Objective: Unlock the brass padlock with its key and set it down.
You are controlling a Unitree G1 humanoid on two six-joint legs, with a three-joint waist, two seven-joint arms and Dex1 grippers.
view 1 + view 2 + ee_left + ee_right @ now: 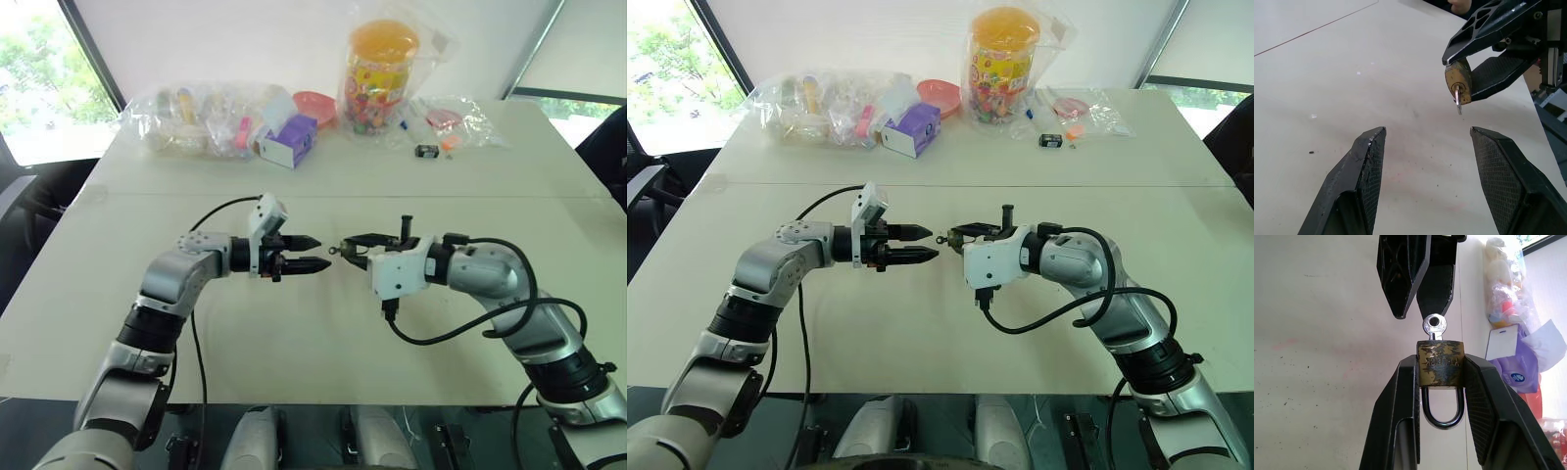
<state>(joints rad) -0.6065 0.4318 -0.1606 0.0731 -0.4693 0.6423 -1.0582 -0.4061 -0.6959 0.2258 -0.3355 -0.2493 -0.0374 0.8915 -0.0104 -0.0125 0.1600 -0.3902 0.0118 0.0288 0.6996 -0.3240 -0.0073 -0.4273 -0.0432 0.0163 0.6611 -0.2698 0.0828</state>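
I see the big pale table point(323, 323) first, and I place everything else against it. Along its far edge lies a heap of clear bags point(211, 119) with a purple box point(290, 141) beside them, a tall yellow-lidded jar point(380, 76) of coloured bits, and a small black item point(426, 151) near the jar.

Both my arms hang over the middle of the table, tips facing each other. My right claw point(1442, 369) is clamped on the brass padlock point(1441, 364), one finger pressed to each flat side of its body, holding it clear above the table surface. The padlock's dark shackle point(1442, 409) loops back between the fingers toward the wrist. The silvery key point(1435, 326) sits in the keyhole, its round head sticking out of the lock toward my other arm.

My left claw point(1427, 142) stands well apart at the fingers and grips nothing. It hovers over the table just short of the key, close but not touching it.
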